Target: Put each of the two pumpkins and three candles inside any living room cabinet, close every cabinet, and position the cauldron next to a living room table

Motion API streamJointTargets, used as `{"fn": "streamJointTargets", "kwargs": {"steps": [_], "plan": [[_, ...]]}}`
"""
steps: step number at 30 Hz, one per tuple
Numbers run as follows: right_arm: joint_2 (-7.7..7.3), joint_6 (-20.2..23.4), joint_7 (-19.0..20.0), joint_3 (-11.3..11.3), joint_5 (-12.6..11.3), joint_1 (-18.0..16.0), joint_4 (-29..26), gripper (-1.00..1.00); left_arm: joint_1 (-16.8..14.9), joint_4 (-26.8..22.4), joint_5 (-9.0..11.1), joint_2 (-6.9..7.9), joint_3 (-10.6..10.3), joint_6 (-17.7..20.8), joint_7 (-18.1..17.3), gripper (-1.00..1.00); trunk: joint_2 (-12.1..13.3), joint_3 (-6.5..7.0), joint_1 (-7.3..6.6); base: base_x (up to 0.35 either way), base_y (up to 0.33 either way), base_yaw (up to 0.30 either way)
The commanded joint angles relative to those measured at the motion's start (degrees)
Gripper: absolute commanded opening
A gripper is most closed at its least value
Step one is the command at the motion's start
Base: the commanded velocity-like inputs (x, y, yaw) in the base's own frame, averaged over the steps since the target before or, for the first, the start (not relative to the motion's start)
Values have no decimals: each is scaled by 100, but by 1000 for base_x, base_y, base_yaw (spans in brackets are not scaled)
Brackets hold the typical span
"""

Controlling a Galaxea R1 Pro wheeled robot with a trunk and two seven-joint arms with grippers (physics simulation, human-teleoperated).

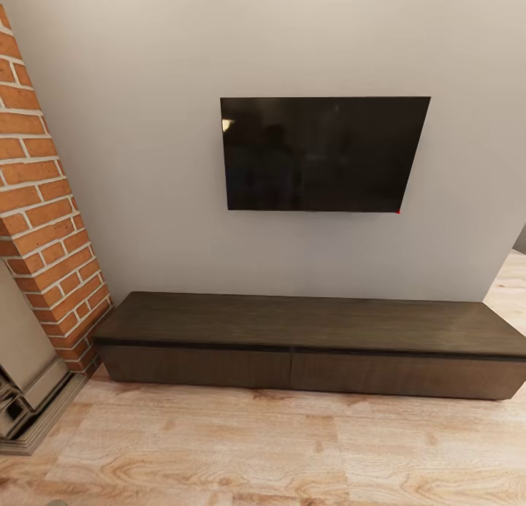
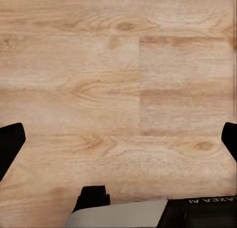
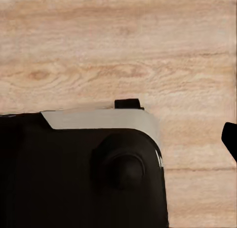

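The long, low dark-brown cabinet (image 1: 307, 325) stands against the grey wall ahead of me, and both of its plain drawer fronts (image 1: 197, 367) are shut flush. Nothing lies on its flat top. The pumpkins, candles, cauldron and coffee table are out of view. In the left wrist view, my left gripper (image 2: 118, 139) hangs open over bare wooden floor (image 2: 118, 80), its black fingertips (image 2: 10, 141) far apart. In the right wrist view, one black fingertip (image 3: 230, 139) of my right gripper sits at the picture's edge to the right of the robot's dark base (image 3: 84, 173). Nothing is held there.
A black television (image 1: 321, 155) is mounted on the wall above the cabinet. A red brick column (image 1: 44, 221) with a grey stepped hearth (image 1: 29, 411) stands to the left of the cabinet. Light wood floor (image 1: 292, 447) stretches between me and the cabinet.
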Motion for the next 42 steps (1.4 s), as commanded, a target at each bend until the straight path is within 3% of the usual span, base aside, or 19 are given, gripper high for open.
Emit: {"fn": "streamJointTargets", "kwargs": {"steps": [1, 3, 4, 5, 9, 10, 14, 21, 28, 38, 42], "plan": [[-6, -8, 15, -82, -119, -2, -245, 100, 2, -398, 30, 4, -26, 430, 40, 100, -3, -7, 0, 0, 0, 0], [-10, 197, 19, -142, -249, -2, -931, 100, 5, -1121, 33, 1, -27, 1218, 49, 100, -3, -7, 0, 0, 0, 0], [12, 546, 19, -160, -296, -2, -1602, 100, 4, -1549, 35, 0, -28, 1663, 52, 100, -3, -7, 0, 0, 0, 0], [21, 841, 20, -167, -316, -2, -2104, 100, 2, -1771, 36, -2, -31, 1870, 53, 100, -3, -7, 0, 0, 0, 0], [30, 1851, 11, -249, -338, -2, -3466, 100, -28, -2161, 35, -11, -42, 2151, 55, 100, -3, -7, 0, 0, 0, 0], [31, 2310, 4, -300, -338, -2, -3966, 100, -49, -2272, 32, -32, -42, 2199, 55, 100, -3, -7, 0, 0, 0, 0], [35, 3036, 4, -371, -338, -2, -4621, 100, -63, -2395, 83, -88, -62, 2197, 65, 100, -3, -7, 0, 0, 0, 0], [28, 3173, 52, -382, -339, -2, -4713, 100, -69, -2397, 142, -195, -102, 2195, 73, 100, -3, -7, 0, 0, -182, 0], [23, 2659, 37, -372, -324, -2, -4540, 100, -73, -2340, 174, -334, -90, 2168, 77, 100, -3, -7, 0, 32, -266, 0], [25, 2549, 15, -389, -348, -2, -4413, 100, -73, -2124, 140, -341, -49, 1865, 69, 100, -3, -7, 0, 18, -38, 0], [25, 2543, 18, -390, -353, -2, -4407, 100, -73, -2246, 276, -335, -42, 1858, 51, 100, -3, -7, 0, 0, 0, 0]]}}
